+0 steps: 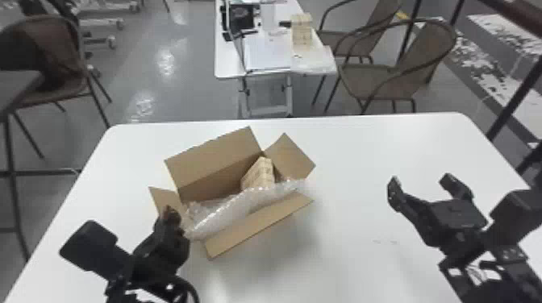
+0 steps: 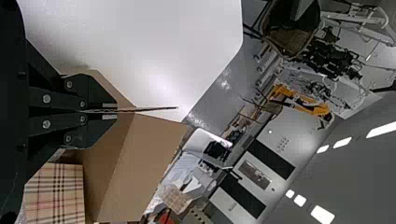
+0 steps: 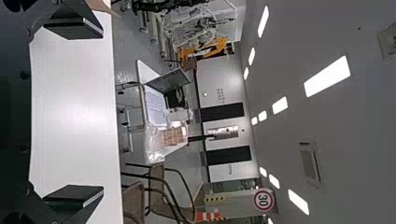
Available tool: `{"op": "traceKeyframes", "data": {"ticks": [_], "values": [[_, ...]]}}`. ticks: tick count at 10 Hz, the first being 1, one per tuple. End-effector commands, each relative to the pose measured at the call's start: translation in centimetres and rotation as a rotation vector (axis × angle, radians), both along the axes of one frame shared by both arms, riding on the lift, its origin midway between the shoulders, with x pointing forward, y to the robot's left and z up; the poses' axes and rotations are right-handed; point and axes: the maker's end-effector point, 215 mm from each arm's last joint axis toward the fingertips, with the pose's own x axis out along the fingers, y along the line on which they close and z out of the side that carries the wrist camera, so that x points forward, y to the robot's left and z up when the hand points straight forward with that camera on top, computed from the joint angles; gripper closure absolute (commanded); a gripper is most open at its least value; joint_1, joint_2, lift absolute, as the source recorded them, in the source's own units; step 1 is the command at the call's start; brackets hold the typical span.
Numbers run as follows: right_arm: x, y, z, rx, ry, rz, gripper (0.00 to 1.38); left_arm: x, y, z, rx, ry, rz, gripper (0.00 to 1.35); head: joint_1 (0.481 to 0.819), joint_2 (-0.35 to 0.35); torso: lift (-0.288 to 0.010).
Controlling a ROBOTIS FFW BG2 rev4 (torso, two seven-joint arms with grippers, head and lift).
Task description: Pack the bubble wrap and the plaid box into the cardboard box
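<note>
1. Flap point(image 1: 160, 196) pinched in left claw point(image 2: 116, 111), fingers closed flat on it.
2. Right claw point(image 1: 421, 181) wide open and empty, over the table point(image 1: 363, 250).
3. Plaid box point(image 1: 259, 175) inside carton point(image 1: 213, 159); wrap point(image 1: 242, 205) beside it, bulging toward the near flap point(image 1: 258, 225).
4. Possible skid or tear from too hard a pull, with no brace opposite.
5. Likely snag on loose wrap when folding; perhaps poor closure over the high-sitting plaid box.

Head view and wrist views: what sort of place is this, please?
Most likely a robotics laboratory or workshop: the right pincer is over a white table, an orange machine like an industrial arm stands in the background, and a laptop is open on a farther table.
</note>
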Motion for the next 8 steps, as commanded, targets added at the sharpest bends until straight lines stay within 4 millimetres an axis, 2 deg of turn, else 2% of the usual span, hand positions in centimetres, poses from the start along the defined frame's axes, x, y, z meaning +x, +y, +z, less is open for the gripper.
{"op": "traceKeyframes", "data": {"ticks": [1,2,3,6,8], "values": [[-1.1,0.6,-2.7,0.014,0.048,0.003,0.12,-0.1,0.4,0.0,-0.017,-0.001,0.029,1.22,0.695,0.048,-0.098],[-1.4,1.4,-3.4,0.016,0.050,0.013,0.12,-0.2,0.9,0.0,-0.029,-0.007,0.055,1.22,0.695,0.053,-0.098],[-1.9,1.3,-3.5,0.015,0.032,0.006,0.12,-0.2,1.3,0.2,-0.031,-0.017,0.071,1.22,0.695,0.065,-0.098],[-3.2,0.1,-3.7,-0.013,-0.013,-0.076,0.12,-1.0,4.0,0.1,-0.024,-0.044,0.179,1.22,0.695,0.087,-0.098],[-3.8,-0.4,-3.9,-0.016,-0.019,-0.114,0.12,-2.5,5.9,-0.1,-0.039,-0.062,0.305,1.22,0.695,0.100,-0.098]]}}
